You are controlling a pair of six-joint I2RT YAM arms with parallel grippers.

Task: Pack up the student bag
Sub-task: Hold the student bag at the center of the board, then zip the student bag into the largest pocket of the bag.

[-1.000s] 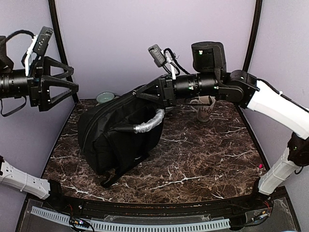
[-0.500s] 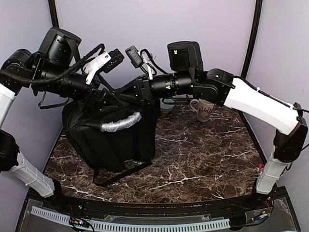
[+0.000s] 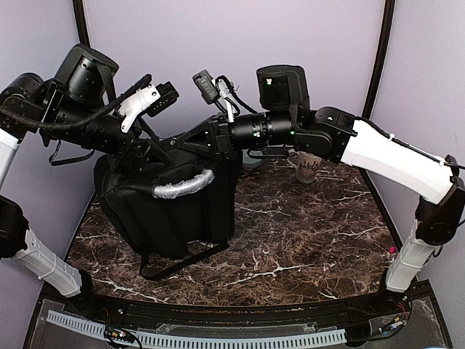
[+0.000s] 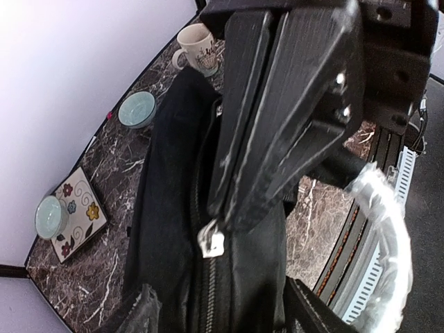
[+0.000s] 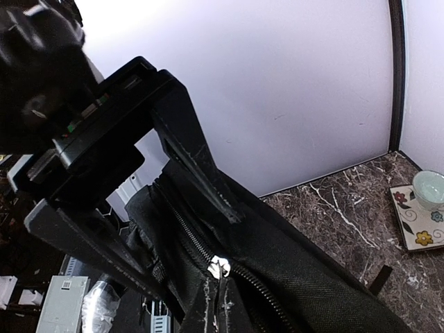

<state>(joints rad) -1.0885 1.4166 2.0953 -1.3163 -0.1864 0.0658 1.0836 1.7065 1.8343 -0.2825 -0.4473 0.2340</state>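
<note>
The student bag [image 3: 171,214] is a black backpack standing upright at the table's left, its grey-white handle [image 3: 182,185] across the front. My right gripper [image 3: 212,140] is shut on the silver zipper pull [image 5: 220,266] at the bag's top edge; the left wrist view shows its closed fingers [image 4: 243,139] pinching that zipper pull [image 4: 211,241]. My left gripper [image 3: 154,150] straddles the same top edge just left of it. Its fingers [image 4: 146,312] are still closing in on both sides of the bag [image 4: 166,208], and black fabric fills the gap.
A patterned mug [image 3: 309,166] stands at the back right behind the right arm. At the back of the table, a teal bowl [image 4: 137,109] and a floral tile [image 4: 80,208] carrying a small teal cup [image 4: 50,215] lie close to the wall.
My left arm swung in from the far left onto the bag's top and its jaws narrowed around the fabric. The right gripper shifted a little leftward, still holding the zipper pull.
</note>
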